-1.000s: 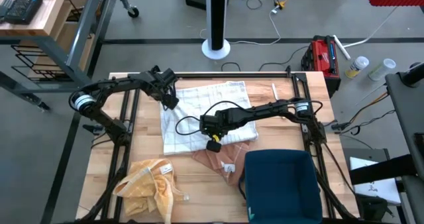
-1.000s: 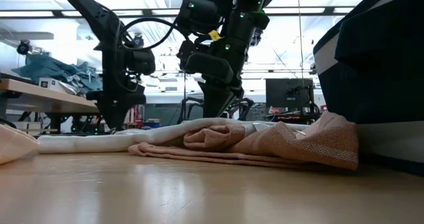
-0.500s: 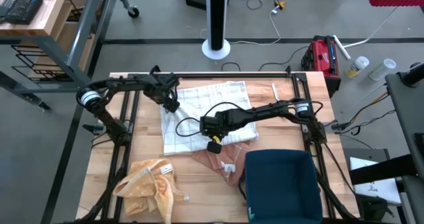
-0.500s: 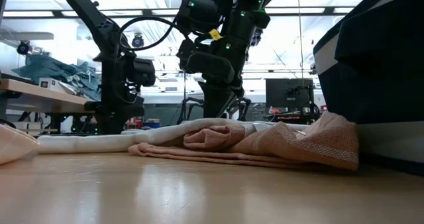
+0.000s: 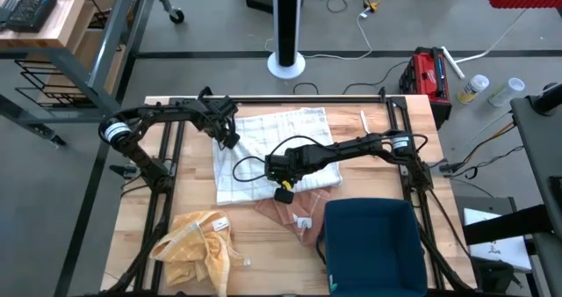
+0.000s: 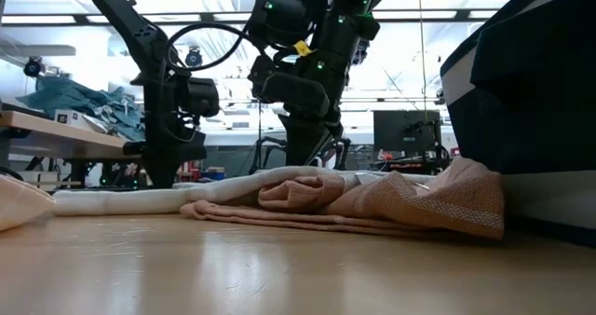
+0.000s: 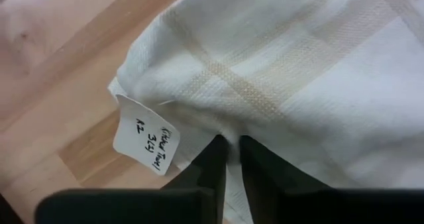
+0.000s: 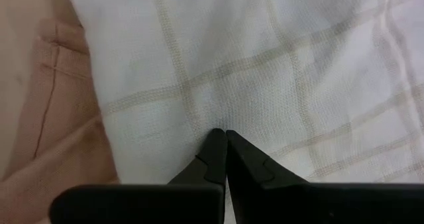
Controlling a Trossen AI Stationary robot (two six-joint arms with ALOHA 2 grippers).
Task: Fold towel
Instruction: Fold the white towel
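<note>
— From above? White checked towel (image 5: 274, 152) flat mid-worktop (image 5: 369, 117); left end effector (image 5: 226, 139) at its left edge, right end effector (image 5: 283, 181) near its front edge.
— Left wrist? Pinching towel cloth beside a paper tag (image 7: 146, 134).
— Right wrist? Fingers pressed together, tips on the towel, beside a pink cloth (image 8: 40, 118).

One legible marking: a white paper tag (image 7: 147, 134) attached at the corner of the white checked towel (image 7: 298, 71), lying on the worktop (image 7: 59, 45) beside that corner. Its handwriting appears to read "Kitchen Towel", with further characters, possibly "3 (4)" and "A2", uncertain.
</note>
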